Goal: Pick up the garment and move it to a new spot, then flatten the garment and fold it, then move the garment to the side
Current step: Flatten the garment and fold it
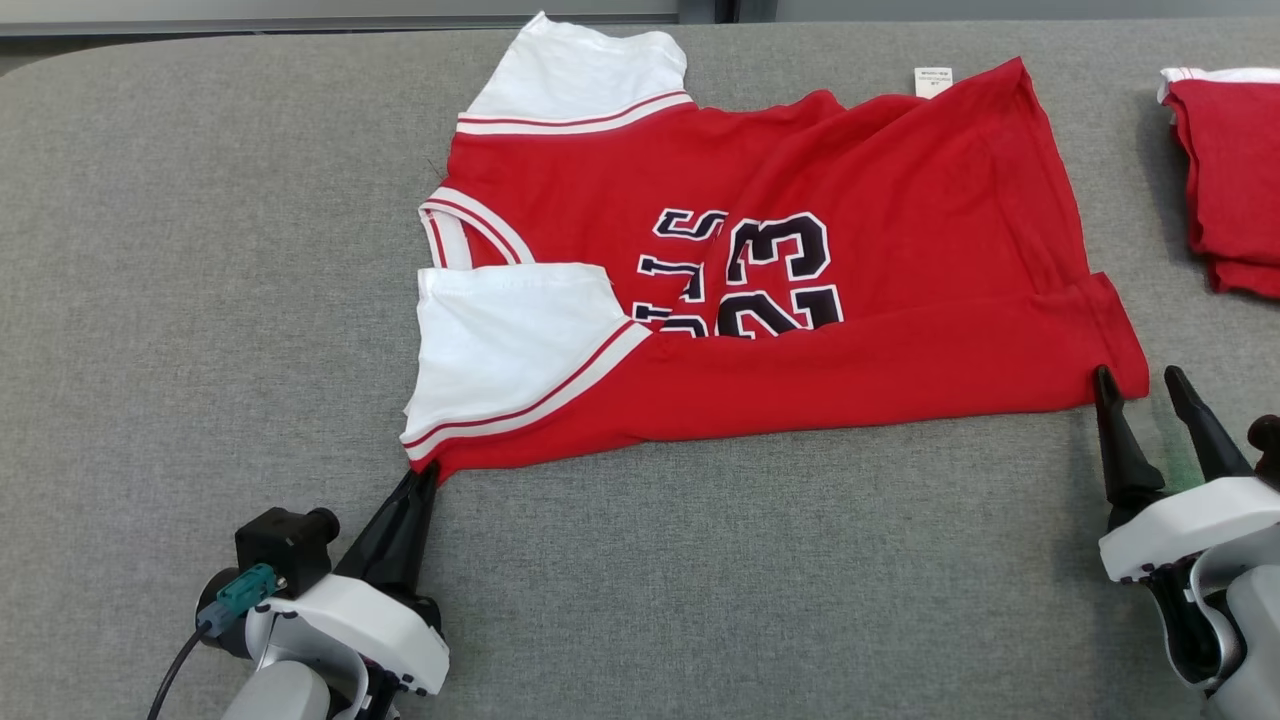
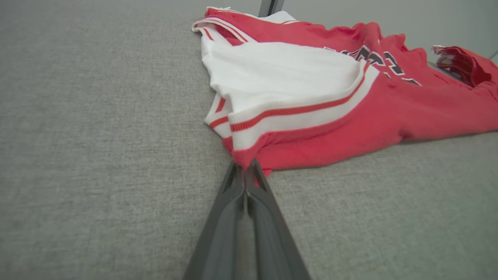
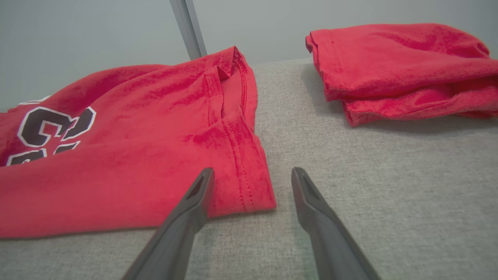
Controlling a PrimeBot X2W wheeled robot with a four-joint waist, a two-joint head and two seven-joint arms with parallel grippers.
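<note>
Garment: soft red jersey with white striped sleeves and dark numerals, is lying wrinkled and partly folded in the middle of the worktop.
Worktop surface: grey woven cloth, flat, is showing a fine grain.
Left gripper: tapered dark jaws are pinching together on the garment's near red corner, under the white sleeve.
Right gripper: jaws are standing apart at the stitched hem corner.
Folded red cloth: is resting apart, at the right.

Dark tapered fingers, white housings; the left gripper bears a black camera, teal plug, black cable.
</note>
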